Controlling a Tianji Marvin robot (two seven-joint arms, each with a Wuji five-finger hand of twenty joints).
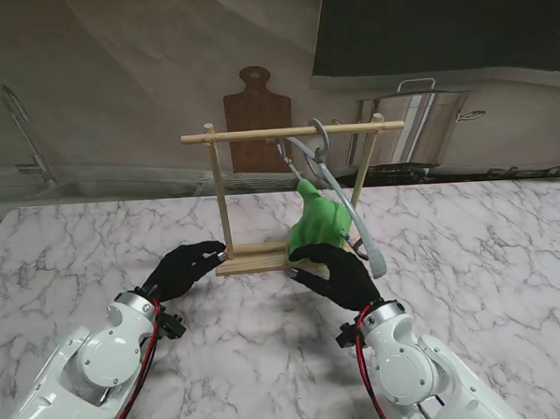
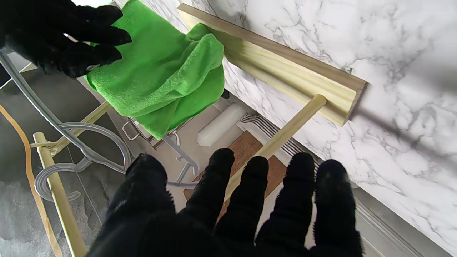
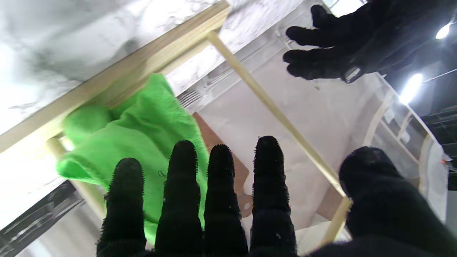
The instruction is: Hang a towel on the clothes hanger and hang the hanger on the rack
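On the marble table (image 1: pixel 94 238) stands one wooden rack (image 1: pixel 293 132), its top bar running left to right across the stand view, two uprights beneath, one flat base board nearest me. And the hanger (image 1: pixel 327 174) is on it! One grey hanger, hook over the bar right of centre, its long axis tilted steeply, slanting down and to the right toward the base, the low end near the right upright's foot. One green towel (image 1: pixel 316 224) is draped on that hanger, bunched, hanging down until it reaches the base board; the wrist views show it lying against the board's edge.

No writing or brand can be read anywhere, not on the rack, not on the towel, not on the gloves.

Two hands, both in black gloves. Left hand (image 1: pixel 184 268) sits at the base's left end, by the foot of the left upright, fingers spread apart and gripping nothing. Right hand (image 1: pixel 335 272) sits just in front of the towel's lower edge, fingers straight and apart, empty too; whether its fingertips actually touch the cloth I cannot tell.

Behind the rack, one brown cutting board (image 1: pixel 254 117) leans on the wall, and one steel pot (image 1: pixel 421 118) sits off to the right.
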